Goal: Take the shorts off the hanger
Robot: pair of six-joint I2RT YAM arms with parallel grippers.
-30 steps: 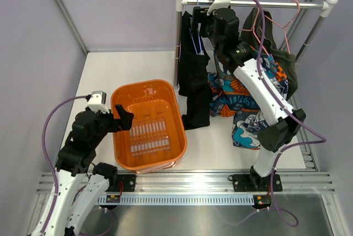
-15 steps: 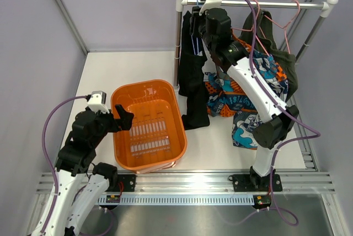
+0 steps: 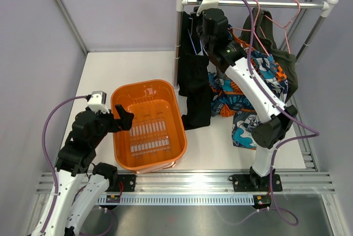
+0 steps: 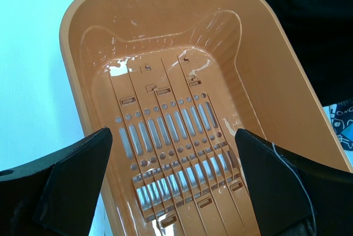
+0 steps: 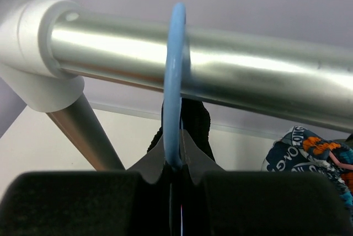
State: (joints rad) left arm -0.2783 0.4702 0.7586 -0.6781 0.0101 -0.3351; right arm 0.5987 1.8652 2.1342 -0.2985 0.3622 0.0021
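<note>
The black shorts point(image 3: 193, 76) hang from a blue hanger at the left end of the metal rail point(image 3: 276, 4). The hanger's blue hook point(image 5: 175, 81) loops over the rail point(image 5: 248, 76). My right gripper point(image 3: 199, 20) is up at the rail, and in the right wrist view this gripper point(image 5: 177, 164) is shut on the neck of the blue hook, with black cloth point(image 5: 193, 120) showing just behind. My left gripper point(image 3: 124, 120) stays low on the left, where it point(image 4: 172, 134) stands wide open over the orange basket point(image 4: 71, 54) with nothing between its fingers.
The orange basket point(image 3: 177, 116) sits left of the rack's white-capped post point(image 3: 178, 32). Patterned blue and orange clothes point(image 3: 248, 101) and a dark green garment point(image 3: 282, 59) on a pink hanger point(image 3: 276, 23) hang behind my right arm.
My right gripper slid left along the rail to the blue hanger and closed on its hook. The left arm has not moved.
</note>
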